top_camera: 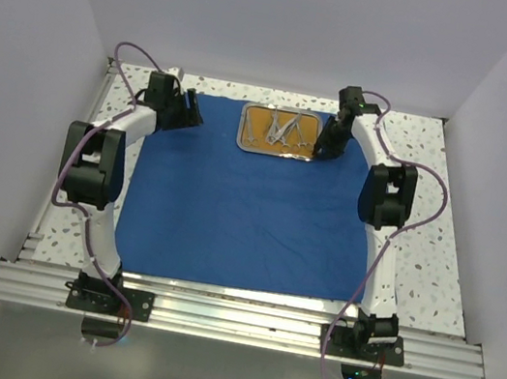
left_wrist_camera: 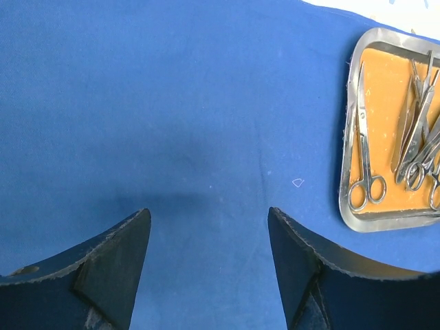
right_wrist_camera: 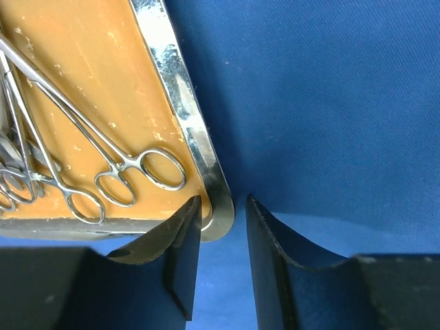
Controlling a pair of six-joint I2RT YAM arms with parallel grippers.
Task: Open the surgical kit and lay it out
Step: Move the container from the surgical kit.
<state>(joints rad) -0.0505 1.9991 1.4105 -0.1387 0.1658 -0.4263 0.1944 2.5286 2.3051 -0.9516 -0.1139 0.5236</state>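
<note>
While right tool (right_wrist_camera: 222, 201) straddles the tray (right_wrist_camera: 180, 89) rim released, left tool (left_wrist_camera: 207, 211) gapes over cloth (left_wrist_camera: 172, 103).

Blue cloth (top_camera: 241, 207), orange tray (left_wrist_camera: 385, 221), silver scissors (left_wrist_camera: 362, 137)

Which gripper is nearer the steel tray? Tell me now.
Right. The right gripper straddles a corner of the tray, jaws open; the left gripper hovers over the blue cloth, well off to the tray's left.
</note>
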